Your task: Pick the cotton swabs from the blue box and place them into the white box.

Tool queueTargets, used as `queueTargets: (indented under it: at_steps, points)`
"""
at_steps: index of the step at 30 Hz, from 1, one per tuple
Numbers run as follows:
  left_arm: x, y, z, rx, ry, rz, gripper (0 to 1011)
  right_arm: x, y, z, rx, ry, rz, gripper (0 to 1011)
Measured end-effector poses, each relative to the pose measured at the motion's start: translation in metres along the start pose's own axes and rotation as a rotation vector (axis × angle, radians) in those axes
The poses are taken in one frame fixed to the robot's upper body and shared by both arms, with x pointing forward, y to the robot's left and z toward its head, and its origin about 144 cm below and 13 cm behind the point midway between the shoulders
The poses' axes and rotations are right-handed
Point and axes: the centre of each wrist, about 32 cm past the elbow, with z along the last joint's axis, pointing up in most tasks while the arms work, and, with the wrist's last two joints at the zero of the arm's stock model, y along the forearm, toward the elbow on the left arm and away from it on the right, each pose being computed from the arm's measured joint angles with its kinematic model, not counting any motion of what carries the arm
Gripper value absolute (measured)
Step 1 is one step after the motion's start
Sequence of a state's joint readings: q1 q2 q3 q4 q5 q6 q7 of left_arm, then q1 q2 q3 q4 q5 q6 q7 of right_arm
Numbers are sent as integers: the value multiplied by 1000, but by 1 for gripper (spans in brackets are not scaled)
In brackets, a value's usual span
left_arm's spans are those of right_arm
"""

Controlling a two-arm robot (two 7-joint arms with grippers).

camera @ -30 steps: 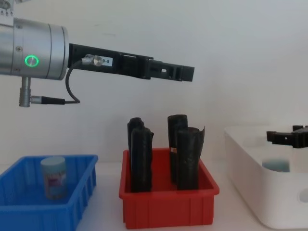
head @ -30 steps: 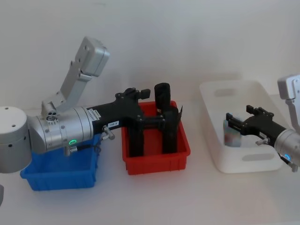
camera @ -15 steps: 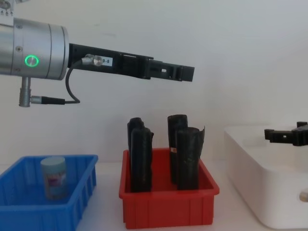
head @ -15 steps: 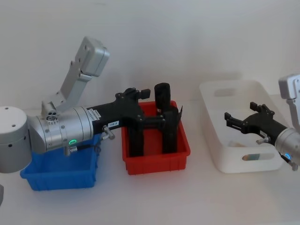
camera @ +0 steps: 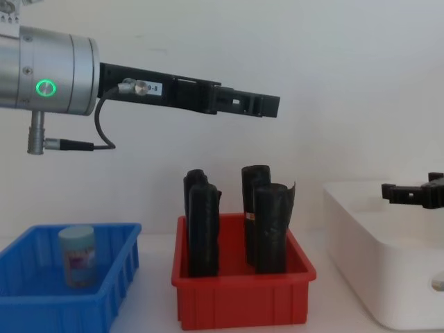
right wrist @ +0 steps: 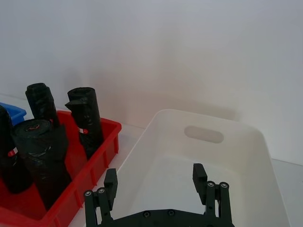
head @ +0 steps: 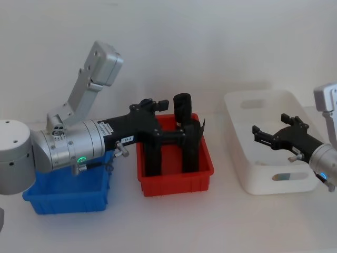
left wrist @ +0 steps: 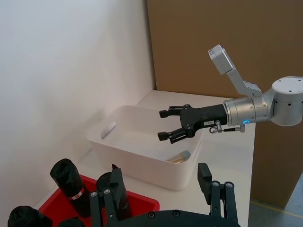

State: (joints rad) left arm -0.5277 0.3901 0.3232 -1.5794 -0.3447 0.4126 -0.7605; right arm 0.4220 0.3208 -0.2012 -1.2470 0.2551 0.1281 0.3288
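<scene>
I am seemingly working in a robot test lab: bare white wall (head: pixel 210 42) spanning the top, white worktop (head: pixel 174 226) carrying the blue box (head: pixel 63 203) and white box (head: pixel 263 187), brown partition (left wrist: pixel 222 42) standing upper right.

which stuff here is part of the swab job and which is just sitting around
Job:
cotton swabs tub, in the blue box
white box
right gripper, open over the white box

Not the job:
red bin
black rolls standing in it
left gripper, open, high over the red bin
</scene>
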Motion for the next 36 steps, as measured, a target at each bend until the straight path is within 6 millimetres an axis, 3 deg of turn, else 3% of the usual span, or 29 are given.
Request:
queueTargets:
  at_steps: [8, 36]
  points:
    - [-6, -2, -9, -2, -12, 48, 1000, -10, -7, -3, 15, -3, -7, 1002]
    - [-50, -14, -64, -40, -80, 340, 1000, -75, -64, -15, 120, 15, -43, 1002]
